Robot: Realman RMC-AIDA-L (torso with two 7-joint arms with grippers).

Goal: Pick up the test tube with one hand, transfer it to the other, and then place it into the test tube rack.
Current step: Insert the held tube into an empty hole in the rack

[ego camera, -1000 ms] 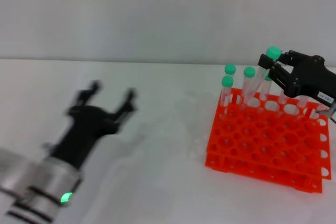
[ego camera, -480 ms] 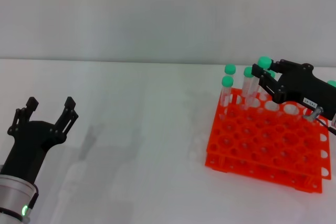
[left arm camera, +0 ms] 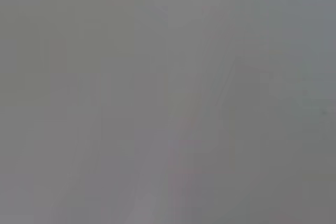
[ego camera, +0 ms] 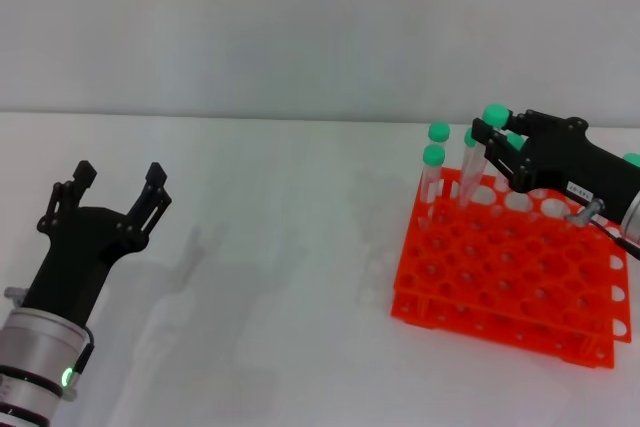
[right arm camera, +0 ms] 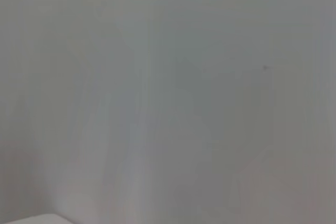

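Observation:
In the head view the test tube (ego camera: 494, 115) shows mainly as its green cap; my right gripper (ego camera: 487, 141) is shut on it, tilted, over the back row of the orange test tube rack (ego camera: 500, 277). The tube's lower part shows below the black fingers, but I cannot tell whether its tip is in a hole. My left gripper (ego camera: 120, 177) hangs open and holds nothing at the far left, well away from the rack. Both wrist views show only blank grey.
Three other green-capped tubes (ego camera: 433, 155) stand in the rack's back-left holes, close beside the held tube. Another green cap (ego camera: 631, 159) shows at the right edge. The white table (ego camera: 290, 277) lies between the left gripper and the rack.
My right gripper has moved left and down with the tube, closer to the rack's back row. My left arm pulled back to the left, then rose slightly, fingers still open.

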